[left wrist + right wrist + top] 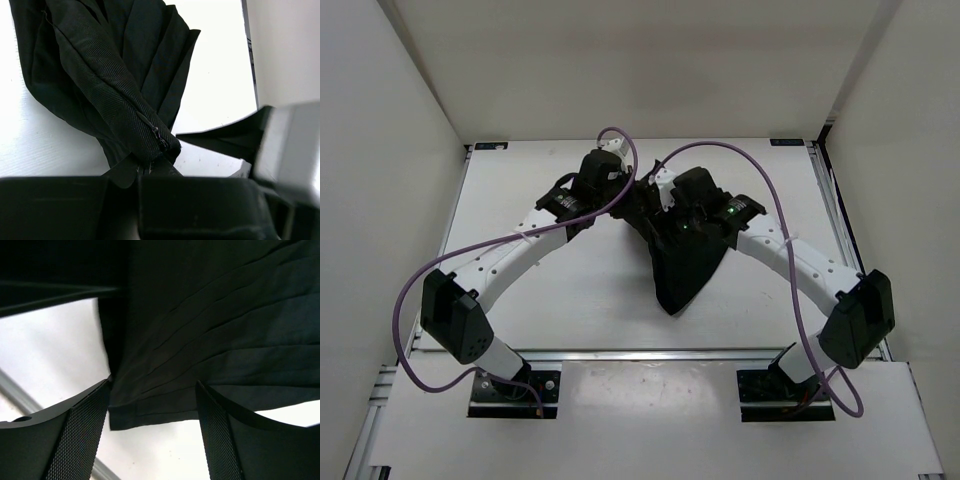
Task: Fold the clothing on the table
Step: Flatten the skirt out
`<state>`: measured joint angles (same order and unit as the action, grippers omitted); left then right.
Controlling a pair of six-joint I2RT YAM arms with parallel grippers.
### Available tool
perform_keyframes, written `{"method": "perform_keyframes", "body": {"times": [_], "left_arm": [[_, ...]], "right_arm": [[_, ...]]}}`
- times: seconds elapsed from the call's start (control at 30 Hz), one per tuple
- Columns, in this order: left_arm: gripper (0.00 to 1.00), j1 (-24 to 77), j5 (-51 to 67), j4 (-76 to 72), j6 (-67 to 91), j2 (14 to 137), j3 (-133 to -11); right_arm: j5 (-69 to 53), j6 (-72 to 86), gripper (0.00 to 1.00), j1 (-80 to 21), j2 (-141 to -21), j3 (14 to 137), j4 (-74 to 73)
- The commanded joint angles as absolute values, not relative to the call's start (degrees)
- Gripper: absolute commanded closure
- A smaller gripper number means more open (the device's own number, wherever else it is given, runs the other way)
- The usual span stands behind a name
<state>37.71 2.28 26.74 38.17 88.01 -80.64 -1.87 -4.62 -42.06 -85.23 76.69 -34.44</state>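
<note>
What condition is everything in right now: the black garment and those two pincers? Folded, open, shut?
clothing: bunched and creased, not folded.
zipper: its slider sits by the gathered end; whether it is done up is unclear.
left pincer: shut on the clothing's gathered end.
right pincer: open, with the clothing's hem between its fingers, not gripped.

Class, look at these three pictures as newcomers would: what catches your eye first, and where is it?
The black clothing lies bunched in the middle of the white table. The left gripper pinches its zipped edge, and the right gripper stands open around a pleated hem. Purple cables loop above the cloth.
</note>
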Motion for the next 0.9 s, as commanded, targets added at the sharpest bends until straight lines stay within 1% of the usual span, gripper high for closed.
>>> {"method": "perform_keyframes", "body": {"times": [0.0, 0.2, 0.3, 0.47, 0.57, 0.87], "left_arm": [[1.0, 37.2, 3.2, 25.3, 38.8, 86.5, -82.8], [1.0, 37.0, 3.6, 25.0, 39.2, 85.5, -82.4], [1.0, 36.2, 4.3, 24.2, 40.0, 85.0, -81.9], [1.0, 35.9, 4.3, 24.1, 40.1, 85.1, -82.3], [1.0, 35.2, 4.9, 23.9, 40.3, 85.0, -83.1], [1.0, 34.7, 5.4, 24.1, 39.9, 85.8, -84.6]], "right_arm": [[1.7, -3.7, 0.26, -42.2, -86.4, 78.0, -31.4], [6.8, -3.2, 0.28, -42.2, -88.1, 77.4, -30.1], [5.8, -1.7, 0.3, -41.3, -88.0, 78.2, -30.8], [3.8, -0.3, 0.32, -42.7, -86.9, 78.6, -31.1], [3.3, 2.5, 0.32, -43.7, -86.3, 77.2, -31.3], [3.2, 1.9, 0.33, -44.2, -84.3, 73.5, -33.0]]}}
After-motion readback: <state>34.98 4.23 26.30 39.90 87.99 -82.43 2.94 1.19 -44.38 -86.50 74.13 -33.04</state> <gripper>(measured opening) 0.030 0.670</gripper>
